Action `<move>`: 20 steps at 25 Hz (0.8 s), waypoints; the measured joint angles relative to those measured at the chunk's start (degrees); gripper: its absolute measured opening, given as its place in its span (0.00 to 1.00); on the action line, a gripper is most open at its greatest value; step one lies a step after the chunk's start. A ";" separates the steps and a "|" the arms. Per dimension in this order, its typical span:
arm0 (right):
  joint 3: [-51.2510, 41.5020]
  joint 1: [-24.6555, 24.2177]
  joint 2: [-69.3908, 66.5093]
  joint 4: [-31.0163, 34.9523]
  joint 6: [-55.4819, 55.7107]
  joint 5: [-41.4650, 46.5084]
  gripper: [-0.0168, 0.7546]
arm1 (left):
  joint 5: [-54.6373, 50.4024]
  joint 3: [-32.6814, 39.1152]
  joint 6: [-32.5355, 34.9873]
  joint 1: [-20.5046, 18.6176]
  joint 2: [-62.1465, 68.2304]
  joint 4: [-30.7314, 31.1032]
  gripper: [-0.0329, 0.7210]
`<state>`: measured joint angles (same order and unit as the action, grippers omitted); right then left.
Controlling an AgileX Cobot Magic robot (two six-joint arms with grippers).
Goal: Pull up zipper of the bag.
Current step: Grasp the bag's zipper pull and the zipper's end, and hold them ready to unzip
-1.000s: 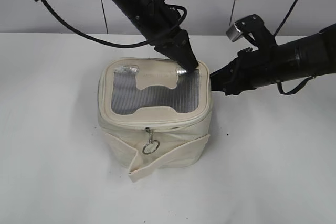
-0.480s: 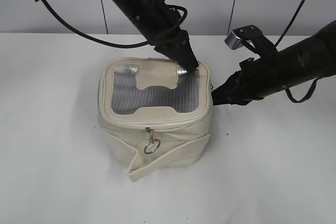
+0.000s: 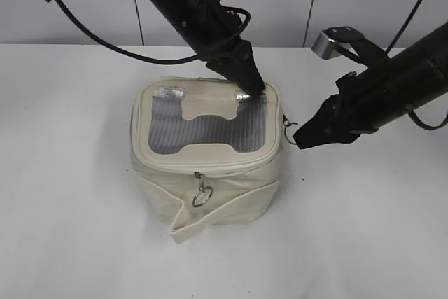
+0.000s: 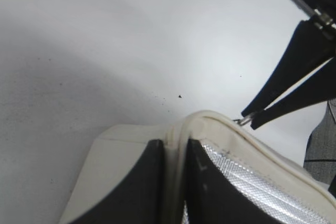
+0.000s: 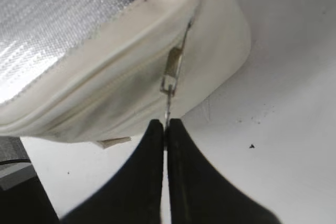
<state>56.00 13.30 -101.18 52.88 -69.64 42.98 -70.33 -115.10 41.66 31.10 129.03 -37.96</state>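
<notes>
The cream bag (image 3: 234, 197) stands mid-table, with a grey mesh top and a cream H-shaped patch. Its zipper (image 3: 231, 163) runs round the lid edge. One silver slider with a ring pull (image 3: 201, 194) hangs at the front. My left gripper (image 3: 253, 87) is shut on the lid rim at the back right corner, as the left wrist view (image 4: 176, 150) also shows. My right gripper (image 3: 297, 139) is at the bag's right side, shut on the ring pull of a second slider (image 5: 173, 69). The pull is stretched taut between the slider and the jaws (image 5: 166, 124).
The white table (image 3: 77, 229) surrounds the bag. The cream strap (image 3: 210, 215) wraps the body, with a loose end at the front bottom. Both black arms reach in, the left from the back and the right from the right side, their cables trailing behind. A grey wall stands at the back.
My right gripper has drawn back to the right, away from the bag's side, with the ring pull in its jaws. The left gripper and the bag have stayed put.
</notes>
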 joint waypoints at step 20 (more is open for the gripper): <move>-5.41 1.50 11.12 -7.38 8.42 11.62 0.03 | -0.94 0.00 -1.21 0.44 -0.07 -0.45 0.16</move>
<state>50.60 14.80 -90.06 45.51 -61.22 54.60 -71.27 -115.10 40.44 31.54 128.97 -38.41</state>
